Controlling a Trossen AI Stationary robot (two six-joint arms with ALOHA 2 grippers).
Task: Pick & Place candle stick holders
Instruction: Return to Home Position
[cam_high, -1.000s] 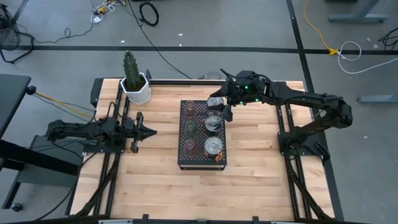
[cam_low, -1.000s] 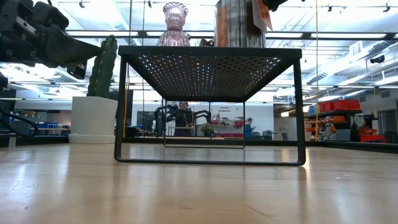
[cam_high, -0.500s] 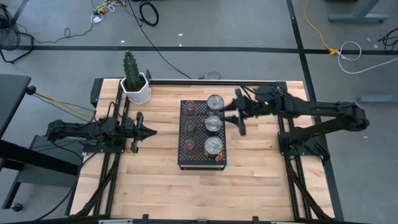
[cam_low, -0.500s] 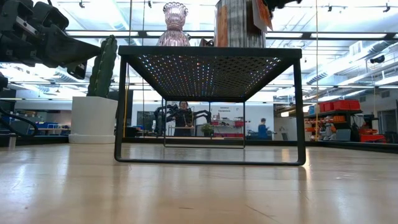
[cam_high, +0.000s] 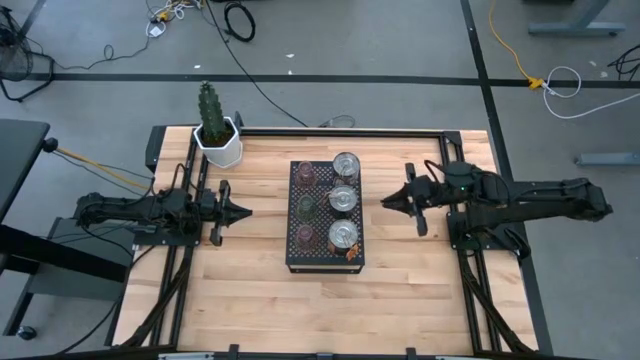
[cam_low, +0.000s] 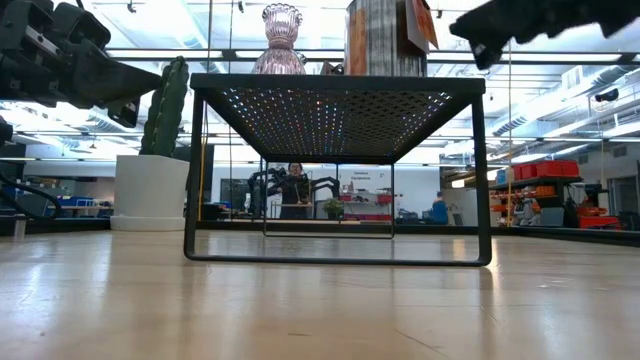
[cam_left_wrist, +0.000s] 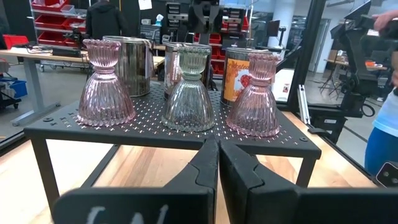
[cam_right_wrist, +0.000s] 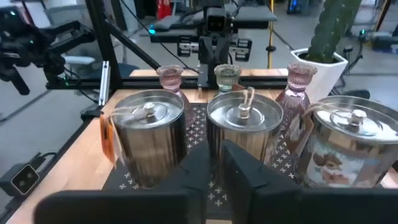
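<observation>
The glass holders (cam_high: 305, 205) stand on the black shelf (cam_high: 318, 252) at mid-frame, beside three tins (cam_high: 343, 198). The right pincer (cam_high: 388, 202), fingers together, hangs just right of it; the left pincer (cam_high: 244, 210), also together, waits at left. A low swing could clip the shelf and topple them.

No wording can be read (the tin's orange label (cam_left_wrist: 239, 78) is blurred)
</observation>
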